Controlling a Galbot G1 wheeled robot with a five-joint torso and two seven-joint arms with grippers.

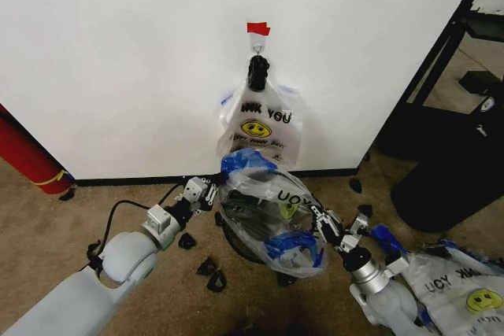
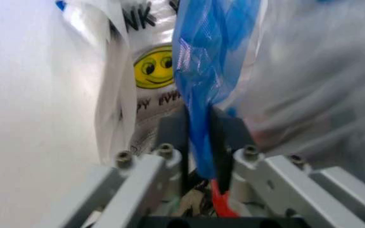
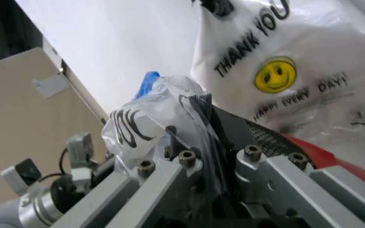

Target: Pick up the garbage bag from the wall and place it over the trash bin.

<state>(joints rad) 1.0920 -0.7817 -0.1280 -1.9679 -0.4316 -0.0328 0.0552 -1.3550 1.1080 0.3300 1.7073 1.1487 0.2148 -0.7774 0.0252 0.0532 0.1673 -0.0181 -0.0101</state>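
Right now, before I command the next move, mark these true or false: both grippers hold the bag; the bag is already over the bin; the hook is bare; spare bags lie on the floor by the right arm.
1. Both grippers hold the bag. True: the left gripper pinches its blue strip, the right gripper the other side.
2. The bag is over the bin. True.
3. The hook is bare. False: hanging bags are on it.
4. Spare bags lie by the right arm. True.

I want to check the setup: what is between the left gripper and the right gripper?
In the head view, the garbage bag is stretched between the left gripper and the right gripper, over the trash bin.
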